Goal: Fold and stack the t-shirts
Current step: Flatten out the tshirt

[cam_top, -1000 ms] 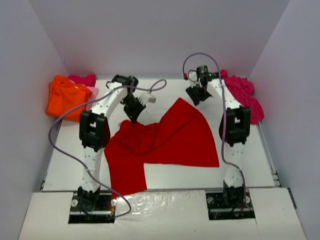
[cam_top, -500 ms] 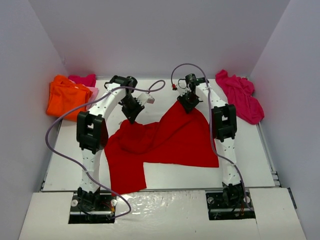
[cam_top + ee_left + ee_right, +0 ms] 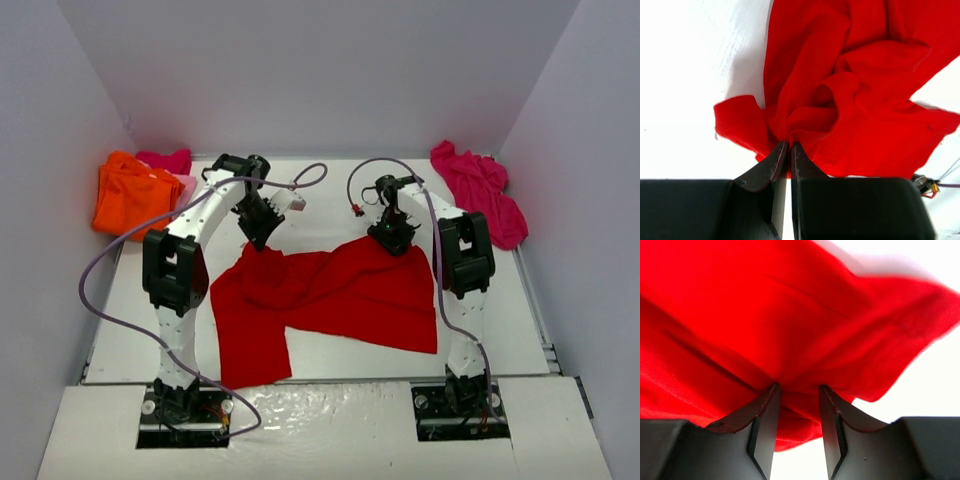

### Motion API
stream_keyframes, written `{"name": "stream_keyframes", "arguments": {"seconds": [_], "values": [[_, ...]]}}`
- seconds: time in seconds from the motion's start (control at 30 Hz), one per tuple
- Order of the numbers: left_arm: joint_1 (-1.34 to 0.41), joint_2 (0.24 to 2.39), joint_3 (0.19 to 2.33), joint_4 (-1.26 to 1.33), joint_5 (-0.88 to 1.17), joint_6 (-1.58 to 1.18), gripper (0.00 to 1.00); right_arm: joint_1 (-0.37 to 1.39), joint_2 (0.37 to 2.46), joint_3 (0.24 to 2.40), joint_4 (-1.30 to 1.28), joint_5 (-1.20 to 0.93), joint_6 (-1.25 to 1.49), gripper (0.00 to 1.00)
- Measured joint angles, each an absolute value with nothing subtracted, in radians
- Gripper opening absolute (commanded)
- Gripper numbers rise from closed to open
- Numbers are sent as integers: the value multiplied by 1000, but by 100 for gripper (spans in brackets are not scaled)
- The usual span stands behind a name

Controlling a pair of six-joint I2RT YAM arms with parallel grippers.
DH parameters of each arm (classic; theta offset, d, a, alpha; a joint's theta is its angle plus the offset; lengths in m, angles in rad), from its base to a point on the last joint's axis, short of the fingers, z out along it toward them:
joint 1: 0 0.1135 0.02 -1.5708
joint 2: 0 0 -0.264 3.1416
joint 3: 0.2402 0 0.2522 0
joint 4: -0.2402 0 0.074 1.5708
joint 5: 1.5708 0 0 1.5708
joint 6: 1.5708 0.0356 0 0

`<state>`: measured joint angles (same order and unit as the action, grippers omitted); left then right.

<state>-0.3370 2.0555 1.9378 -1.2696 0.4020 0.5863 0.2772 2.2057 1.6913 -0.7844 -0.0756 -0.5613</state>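
A red t-shirt lies crumpled across the middle of the white table, one sleeve trailing toward the near left. My left gripper is shut on a bunched edge at its far left; in the left wrist view the jaws pinch a thin fold of the red cloth. My right gripper is partly open at the shirt's far right corner, and a thick fold of red cloth fills the gap between its fingers. An orange t-shirt and a magenta one lie at the far left.
A crumpled pink t-shirt lies at the far right corner against the wall. Grey walls close in the table on three sides. Purple cables loop from both arms, one over the far centre. Bare table shows along the near edge.
My right gripper swung in from the far right, came down on the red shirt's far corner and pulled it toward the near side, flattening the peak. The left gripper kept its hold, barely moving.
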Motion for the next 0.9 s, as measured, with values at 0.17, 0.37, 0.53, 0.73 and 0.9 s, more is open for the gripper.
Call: {"name": "stream_keyframes", "arguments": {"seconds": [0.17,0.37,0.53,0.73,0.9], "values": [[-344,1993,1848,-1262,411,604,0,275,2136,1560,-825,-48,-579,48],[-366,1971,1746,-1259,414,622,1,270,2128,1573,-836,-38,-577,54],[-388,1961,1649,-1241,415,626,6,261,2124,1667,-834,-16,-574,53],[-393,1960,1642,-1222,420,626,6,256,2124,1714,-829,-3,-568,53],[-393,1960,1642,-1216,420,625,18,255,2124,1714,-830,4,-566,54]]}}
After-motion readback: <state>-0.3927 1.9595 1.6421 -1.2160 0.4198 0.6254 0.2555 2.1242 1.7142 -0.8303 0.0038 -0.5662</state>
